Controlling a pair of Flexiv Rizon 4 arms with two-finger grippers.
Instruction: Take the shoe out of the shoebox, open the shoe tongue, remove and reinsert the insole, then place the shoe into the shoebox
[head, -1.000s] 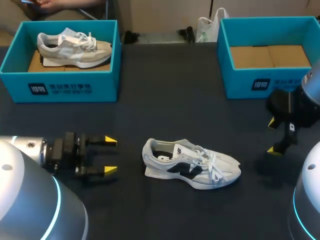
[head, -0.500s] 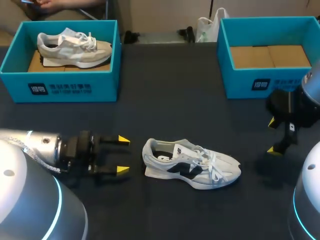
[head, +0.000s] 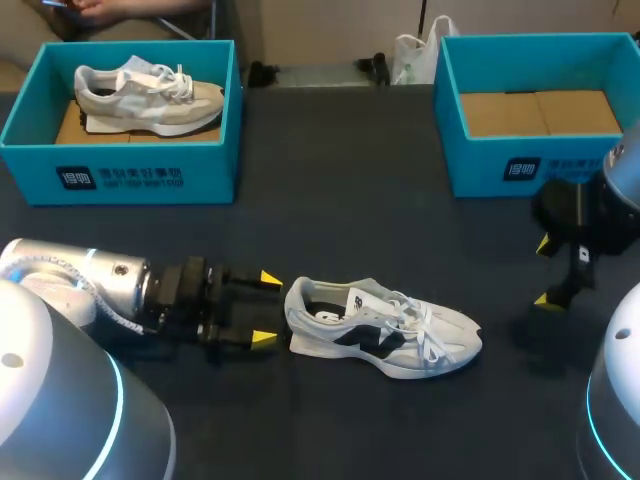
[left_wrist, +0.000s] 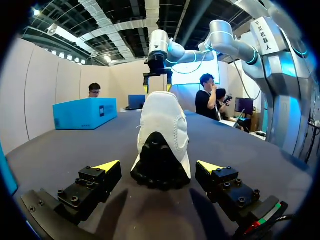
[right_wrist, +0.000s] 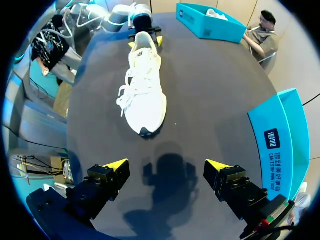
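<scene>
Head view, left to right: the left box (head: 120, 172), in the counter's (head: 340, 200) far left corner, holds a grey shoe (head: 150, 95). Near the middle of the counter, the left jaws stand open just behind the heel of the white shoe (head: 385, 328), neither tip touching it. The right box (head: 540, 165) sits in the far right corner. The right jaws, also open, hang by the right edge, well apart from the toe. Two shoes, two boxes.

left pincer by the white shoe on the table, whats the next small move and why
Probably ease the left pincer a little forward. It is open, and the heel of the shoe sits just ahead of its yellow tips, not yet between them, so closing now would likely miss.
</scene>
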